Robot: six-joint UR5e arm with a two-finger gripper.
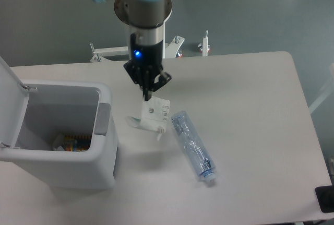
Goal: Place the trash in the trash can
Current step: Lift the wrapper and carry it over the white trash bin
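Note:
My gripper (147, 95) hangs point down over the table's middle, its fingers pinched together on the top edge of the flat clear plastic packet with a white label (155, 114). The packet dangles below the fingers, tilted, with its lower corner well above the tabletop. The crushed clear bluish plastic bottle (193, 145) lies on the table to the packet's right, cap end toward the front. The white trash can (107, 154) stands at the left with its lid (10, 97) flipped open and a grey tab (103, 120) on the rim nearest the gripper.
Colourful scraps (72, 142) lie in the bottom of the bin. A white metal frame (112, 52) stands behind the table's far edge. A black object (326, 199) sits at the table's front right corner.

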